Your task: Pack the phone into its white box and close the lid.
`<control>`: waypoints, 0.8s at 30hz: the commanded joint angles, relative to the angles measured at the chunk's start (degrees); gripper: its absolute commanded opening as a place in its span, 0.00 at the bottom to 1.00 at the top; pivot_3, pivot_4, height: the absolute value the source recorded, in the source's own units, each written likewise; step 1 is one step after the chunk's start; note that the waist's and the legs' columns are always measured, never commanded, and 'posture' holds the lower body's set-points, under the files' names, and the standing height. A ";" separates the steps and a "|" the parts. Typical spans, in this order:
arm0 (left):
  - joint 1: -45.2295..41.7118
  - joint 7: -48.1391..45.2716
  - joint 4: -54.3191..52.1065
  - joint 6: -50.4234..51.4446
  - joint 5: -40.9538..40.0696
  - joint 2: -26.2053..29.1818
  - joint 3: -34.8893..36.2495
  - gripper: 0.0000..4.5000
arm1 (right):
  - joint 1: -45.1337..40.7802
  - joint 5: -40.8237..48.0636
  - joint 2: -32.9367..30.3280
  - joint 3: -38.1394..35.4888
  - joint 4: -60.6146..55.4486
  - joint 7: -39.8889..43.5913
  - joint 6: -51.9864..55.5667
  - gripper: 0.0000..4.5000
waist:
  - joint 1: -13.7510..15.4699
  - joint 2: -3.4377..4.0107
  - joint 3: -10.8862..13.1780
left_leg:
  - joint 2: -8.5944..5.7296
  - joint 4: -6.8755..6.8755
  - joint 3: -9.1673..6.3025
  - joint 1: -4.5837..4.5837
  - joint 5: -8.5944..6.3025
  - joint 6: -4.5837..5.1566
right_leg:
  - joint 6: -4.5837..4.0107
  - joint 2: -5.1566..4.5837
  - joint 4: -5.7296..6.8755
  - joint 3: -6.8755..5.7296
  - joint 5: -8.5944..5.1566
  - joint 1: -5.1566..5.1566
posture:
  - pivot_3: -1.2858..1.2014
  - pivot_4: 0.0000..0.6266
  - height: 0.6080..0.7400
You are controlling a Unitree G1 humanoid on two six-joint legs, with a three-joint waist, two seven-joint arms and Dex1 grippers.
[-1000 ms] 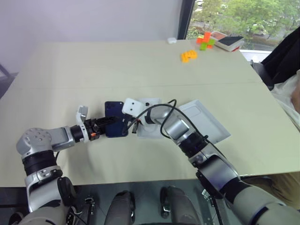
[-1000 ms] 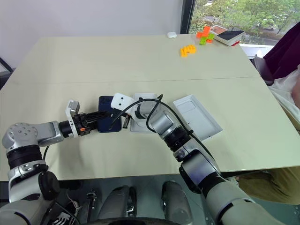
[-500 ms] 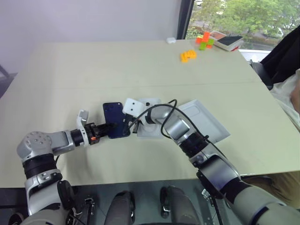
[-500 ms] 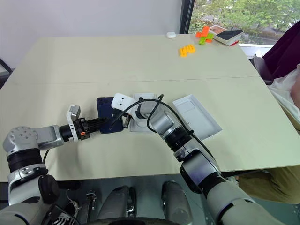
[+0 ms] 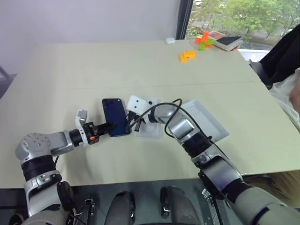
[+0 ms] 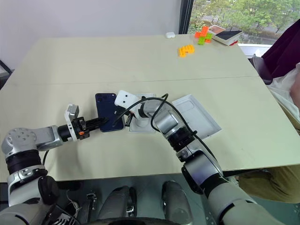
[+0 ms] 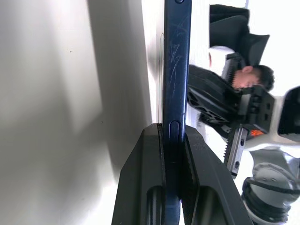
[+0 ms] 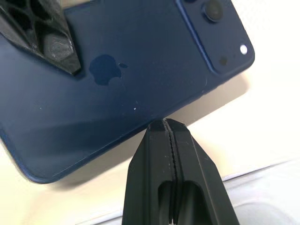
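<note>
The slim dark navy-blue smartphone with a glossy back [image 5: 116,117] is out of its packaging, held back-up just above the middle of the pale beige desk [image 5: 117,65], its camera cluster at the far end. The left gripper [image 5: 108,126] has its two black fingers clamped on the phone's near edge; from the left wrist view the fingers [image 7: 150,187] press on either face of the thin blue body [image 7: 176,70]. The right gripper [image 5: 133,124] sits just to the right of the phone, beside its long right edge, with its fingers pressed fully together and holding nothing; in the right wrist view its tip [image 8: 165,129] is at the phone's edge, whether touching or just clear cannot be told.

Just right of the phone lies a small flat white insert piece [image 5: 150,129], partly hidden under the right arm. Further right, the shallow white rectangular lid [image 5: 206,123] lies open-side up at an angle on the desk. Which white piece is the box tray cannot be told for certain here.

At the far right of the desk sit some orange and green toy blocks [image 5: 188,55] and a small white object [image 5: 170,41].
</note>
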 commanded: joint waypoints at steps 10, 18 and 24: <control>6.85 -5.70 -18.17 -9.67 -5.46 2.30 -6.14 0.01 | 5.84 15.72 -10.79 -10.57 -14.98 11.66 0.96 0.00 | 0.75 -0.03 0.04 | -0.02 -0.15 -0.02 -0.06 -0.01 0.02 | -0.01 -0.03 -0.09 -0.01 0.00 -0.07 | 0.52 0.24 1.00; 1.07 -0.92 -19.80 -1.73 -13.97 -0.60 -4.24 0.01 | 12.56 23.34 -23.82 -15.36 -19.82 21.37 0.71 0.00 | 1.93 -0.10 0.08 | -0.02 -0.13 0.00 -0.13 -0.06 0.15 | 0.02 0.16 -0.18 -0.04 -0.02 -0.06 | 0.52 0.24 1.00; -4.04 4.21 -15.63 -0.68 -13.93 -4.80 -4.56 0.01 | 15.37 23.14 -30.18 -16.41 -18.39 22.66 -1.41 0.00 | 1.63 -0.15 0.11 | -0.08 0.07 0.07 -0.11 -0.13 0.27 | 0.05 0.16 -0.17 -0.05 -0.03 0.03 | 0.52 0.24 1.00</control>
